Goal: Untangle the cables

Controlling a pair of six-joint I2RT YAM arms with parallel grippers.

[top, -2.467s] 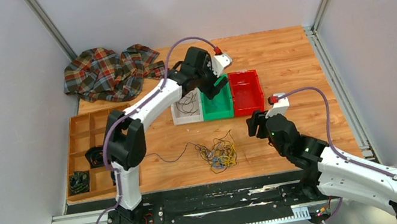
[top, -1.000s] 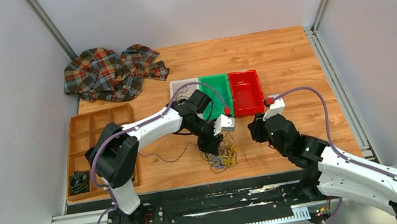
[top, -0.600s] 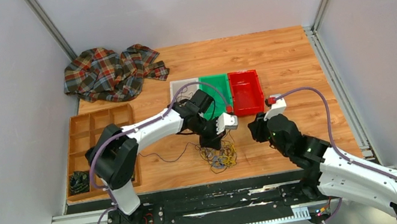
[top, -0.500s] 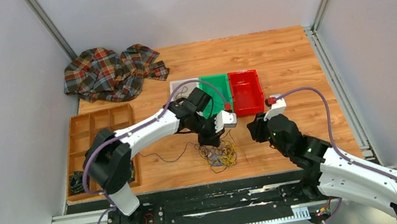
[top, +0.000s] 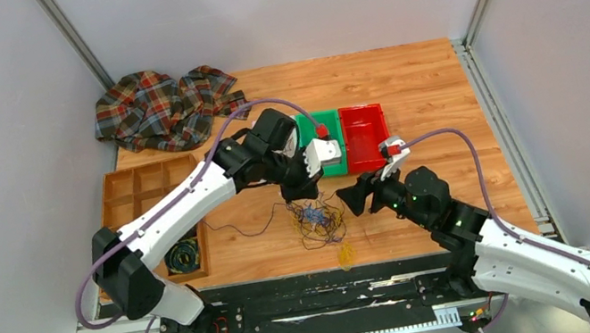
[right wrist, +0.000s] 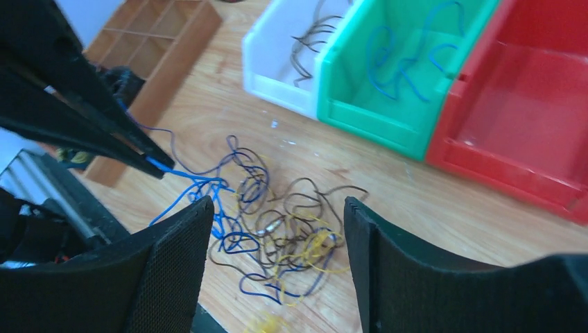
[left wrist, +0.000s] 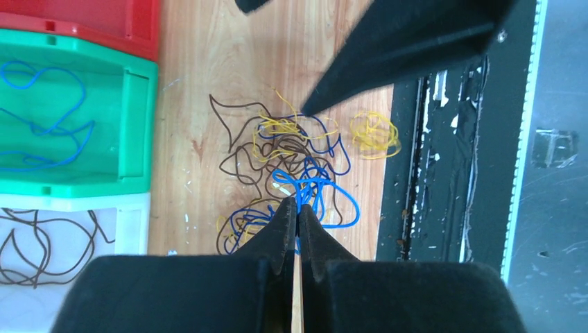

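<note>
A tangle of brown, blue and yellow cables (top: 317,224) lies on the wooden table in front of the bins. My left gripper (top: 300,193) hangs well above its far side and is shut on a blue cable (left wrist: 326,192), which runs taut from the fingertips (left wrist: 288,211) into the tangle (left wrist: 291,156). My right gripper (top: 351,199) stands open at the tangle's right edge. In the right wrist view its wide-apart fingers frame the tangle (right wrist: 284,232) with nothing between them. A small yellow coil (top: 346,255) lies apart near the front edge.
Three bins stand behind the tangle: white (right wrist: 277,76) with brown cables, green (right wrist: 388,111) with a blue cable, red (top: 360,108). A wooden organiser tray (top: 119,189) is at the left. A plaid cloth (top: 164,107) lies at the back left. The black rail (top: 295,298) borders the front.
My left gripper came down from the bins onto the tangle, shut on the blue cable and drew it up and back. My right gripper opened wide and shifted left. A yellow coil dropped free.
</note>
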